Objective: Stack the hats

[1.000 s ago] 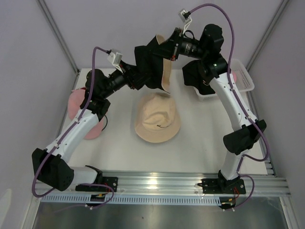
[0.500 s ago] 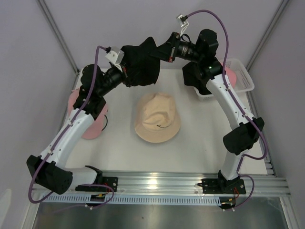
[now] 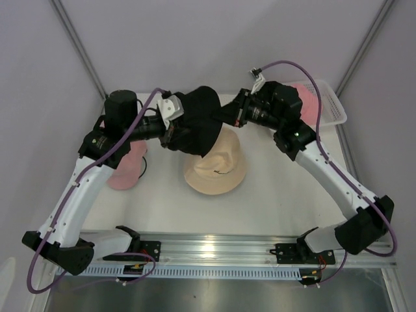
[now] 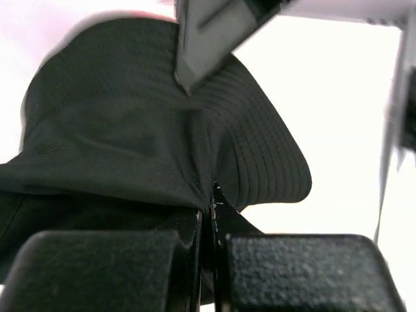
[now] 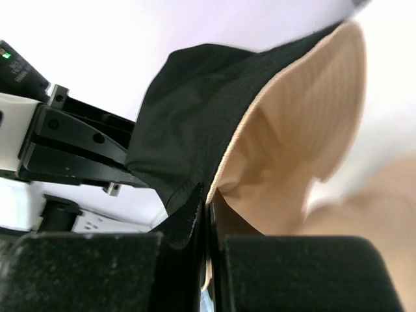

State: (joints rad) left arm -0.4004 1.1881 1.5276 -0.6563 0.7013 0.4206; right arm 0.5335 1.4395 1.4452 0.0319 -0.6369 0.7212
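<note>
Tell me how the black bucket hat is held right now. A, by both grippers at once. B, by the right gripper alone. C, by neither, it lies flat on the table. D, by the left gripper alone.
A: the left gripper and the right gripper each pinch the fabric of the black bucket hat, which hangs between them, partly over the tan bucket hat.

There is one black fabric bucket hat point(image 3: 195, 127); one tan fabric bucket hat point(image 3: 218, 172); two pink soft hats, the left pink hat point(image 3: 127, 172) and the basket's pink hat point(image 3: 311, 99); one white plastic mesh basket point(image 3: 336, 110).
</note>
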